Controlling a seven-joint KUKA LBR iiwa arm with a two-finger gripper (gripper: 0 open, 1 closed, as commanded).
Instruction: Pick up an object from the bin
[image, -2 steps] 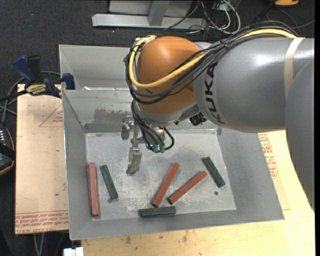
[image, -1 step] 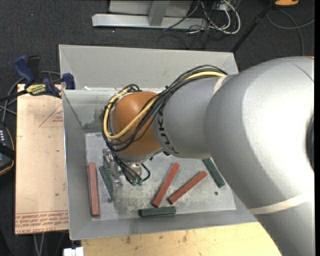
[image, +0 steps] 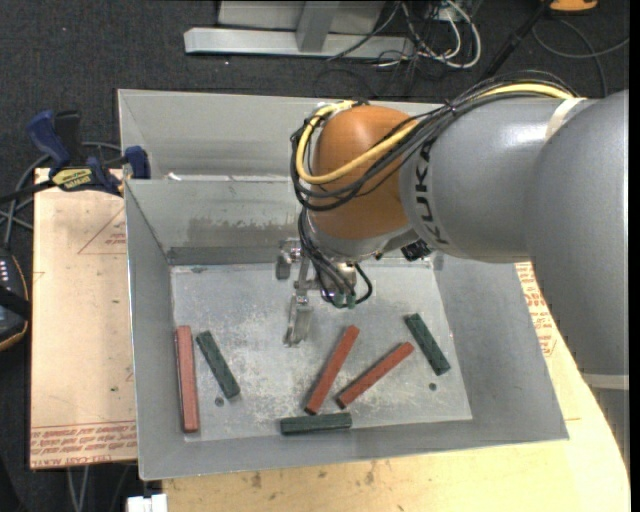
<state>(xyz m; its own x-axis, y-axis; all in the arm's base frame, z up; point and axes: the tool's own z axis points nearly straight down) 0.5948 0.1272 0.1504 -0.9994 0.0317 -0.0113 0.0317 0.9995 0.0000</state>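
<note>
My gripper hangs over the middle of the bin floor, with nothing seen in it. Just to its right, and apart from it, lies a red bar, slanting from upper right to lower left. A second red bar lies at a flatter slant beside the first, their lower ends close together. Below them, a dark green bar rests along the bin's front edge.
Another dark green bar lies at the right of the floor. At the left, a dark green bar lies beside a long red bar near the left wall. The arm and its orange cover hang over the back right of the bin.
</note>
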